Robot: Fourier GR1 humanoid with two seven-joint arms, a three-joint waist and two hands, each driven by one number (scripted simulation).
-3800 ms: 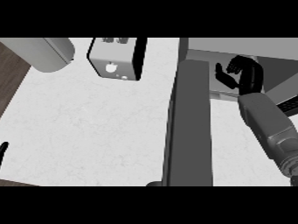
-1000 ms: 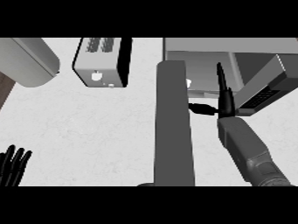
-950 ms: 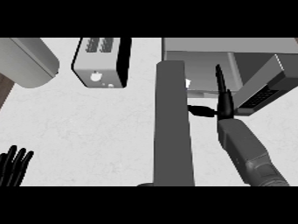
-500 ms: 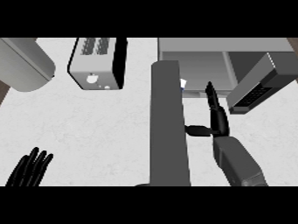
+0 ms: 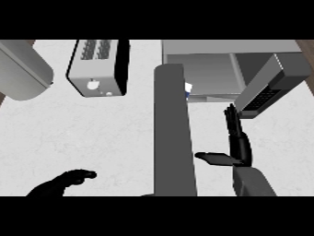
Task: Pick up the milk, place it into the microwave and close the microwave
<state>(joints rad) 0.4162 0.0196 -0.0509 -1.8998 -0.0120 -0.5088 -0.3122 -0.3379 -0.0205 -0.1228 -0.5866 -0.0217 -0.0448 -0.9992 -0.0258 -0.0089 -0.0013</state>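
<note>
Mostly hidden milk (image 5: 188, 88) behind microwave door (image 5: 173, 133); left hand (image 5: 64, 182) cut off

counter (image 5: 119, 138) white, mottled | toaster (image 5: 98, 67) silver-black | microwave (image 5: 213, 69) grey | hands black

open door (image 5: 173, 133) splits counter (image 5: 98, 138), toaster (image 5: 98, 67) left

The microwave (image 5: 217, 69) sits at the far right of the counter, a grey box with its cavity open. Its door (image 5: 173, 133) swings out toward the near side, a long grey slab. The milk (image 5: 187, 88) peeks out inside, white and blue, mostly hidden behind the door's edge.
</note>
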